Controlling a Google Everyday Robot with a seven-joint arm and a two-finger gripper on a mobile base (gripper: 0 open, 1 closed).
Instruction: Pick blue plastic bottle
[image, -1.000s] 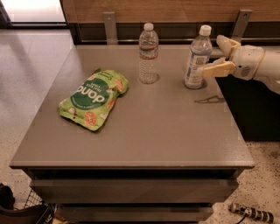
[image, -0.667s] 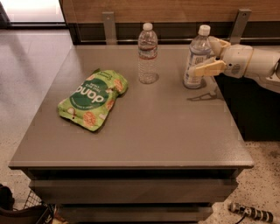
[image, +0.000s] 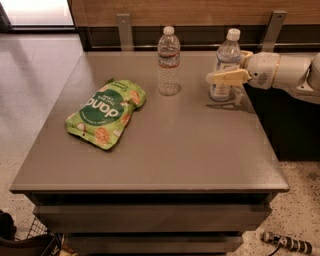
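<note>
Your gripper (image: 226, 67) has slid left from beside the bottle (image: 228, 50). It now straddles the bottle at the worktop's (image: 190, 150) far right edge. The near jaw crosses the front of the label and the other shows just behind. The jaws are apart, but less wide than a second ago, so I judge nothing is clamped yet. The bottle stands upright on the worktop where it was. The approach looks done, and closing is under way. The ribbed bottle (image: 168, 62) and snack bag (image: 106, 112) sit well apart to the left, out of your way.
</note>
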